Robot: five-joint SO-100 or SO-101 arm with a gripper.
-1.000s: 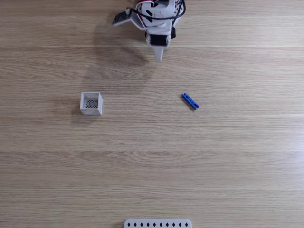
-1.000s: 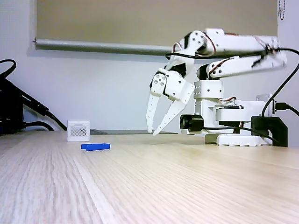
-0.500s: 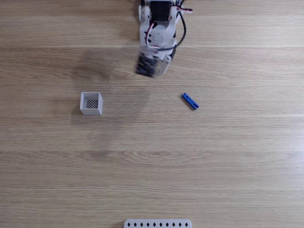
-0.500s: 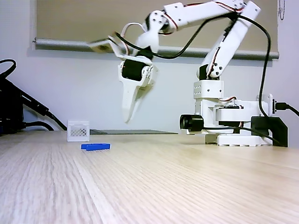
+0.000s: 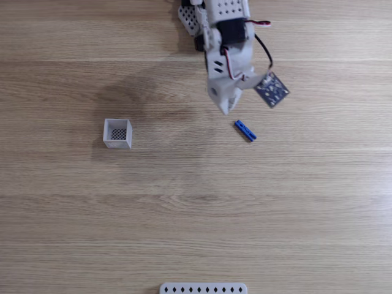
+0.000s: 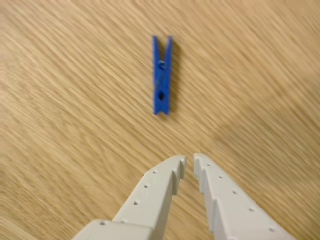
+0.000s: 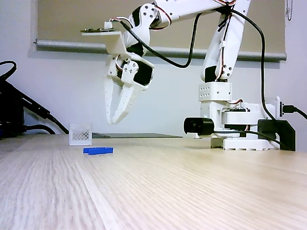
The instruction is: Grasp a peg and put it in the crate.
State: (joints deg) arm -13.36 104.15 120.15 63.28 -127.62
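The gripper (image 6: pixel 189 161) is hanging above the table with jaws nearly closed and empty, since the approach is not finished. The peg (image 6: pixel 162 75) is lying flat at its 12 o'clock in the wrist view, well apart from the crate (image 5: pixel 117 133).

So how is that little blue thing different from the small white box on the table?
The peg is bright blue, thin and flat, lying at a slant in a fixed view; the crate is white, cube-shaped and open on top, with a dark perforated bottom. The peg lies just ahead of the gripper in the wrist view; the crate stands well off to the left in the fixed view from above. Both rest untouched on the wooden table.
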